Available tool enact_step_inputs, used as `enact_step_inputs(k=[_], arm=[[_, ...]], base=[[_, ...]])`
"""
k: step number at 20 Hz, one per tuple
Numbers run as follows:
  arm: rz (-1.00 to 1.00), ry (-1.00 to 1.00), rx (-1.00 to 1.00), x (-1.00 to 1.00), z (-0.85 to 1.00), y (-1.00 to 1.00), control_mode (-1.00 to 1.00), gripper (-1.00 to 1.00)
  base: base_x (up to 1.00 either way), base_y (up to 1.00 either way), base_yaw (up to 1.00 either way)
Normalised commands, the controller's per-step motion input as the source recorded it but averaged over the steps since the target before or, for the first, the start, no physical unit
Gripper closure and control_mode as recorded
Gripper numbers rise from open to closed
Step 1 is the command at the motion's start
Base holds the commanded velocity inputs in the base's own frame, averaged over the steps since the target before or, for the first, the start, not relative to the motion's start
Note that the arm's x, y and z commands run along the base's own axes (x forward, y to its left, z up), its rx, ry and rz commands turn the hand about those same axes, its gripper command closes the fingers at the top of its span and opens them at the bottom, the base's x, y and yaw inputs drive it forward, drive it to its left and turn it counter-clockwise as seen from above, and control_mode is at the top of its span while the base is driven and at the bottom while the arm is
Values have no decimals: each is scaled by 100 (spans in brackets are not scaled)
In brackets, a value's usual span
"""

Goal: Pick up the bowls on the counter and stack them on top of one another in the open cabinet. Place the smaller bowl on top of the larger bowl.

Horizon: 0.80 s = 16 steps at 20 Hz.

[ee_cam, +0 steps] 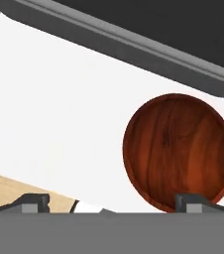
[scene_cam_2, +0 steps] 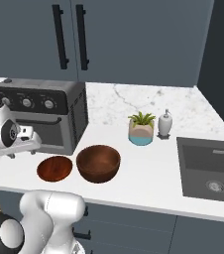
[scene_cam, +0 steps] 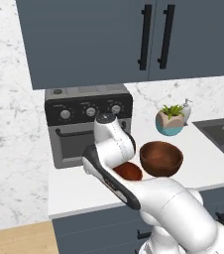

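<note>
The smaller bowl (ee_cam: 179,151), shallow and reddish-brown, lies on the white counter (ee_cam: 59,99) in front of the toaster oven. My gripper (ee_cam: 113,204) hangs open above the counter with the bowl right of its centre. One fingertip (ee_cam: 191,202) overlaps the bowl's near rim. From the base, the smaller bowl (scene_cam_2: 54,168) sits just left of the larger bowl (scene_cam_2: 98,163), close but apart. My arm partly covers the smaller bowl (scene_cam: 128,171) beside the larger bowl (scene_cam: 161,158). Slate-blue wall cabinets (scene_cam: 109,39) with black bar handles hang above, doors shut; the open cabinet's inside is out of view.
A dark toaster oven (scene_cam_2: 39,114) stands at the back, close behind the bowls. A teal-and-tan plant pot (scene_cam_2: 141,130) and a soap dispenser (scene_cam_2: 165,124) stand further right. The dark sink (scene_cam_2: 210,168) lies at the right. Wooden floor (scene_cam: 15,240) lies past the counter's left end.
</note>
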Motion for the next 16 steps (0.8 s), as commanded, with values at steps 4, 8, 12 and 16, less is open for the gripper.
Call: enact_step_inputs(k=[4, 8, 12, 16], arm=[[0, 0, -10, 15, -62, -34, -100, -100], [0, 0, -8, 10, -52, -18, -100, -100], [0, -4, 0, 20, -15, 0, -100, -100], [0, -9, 0, 11, -38, 0, -100, -100]], base=[[0, 0, 0], [0, 0, 0], [0, 0, 0], [0, 0, 0]])
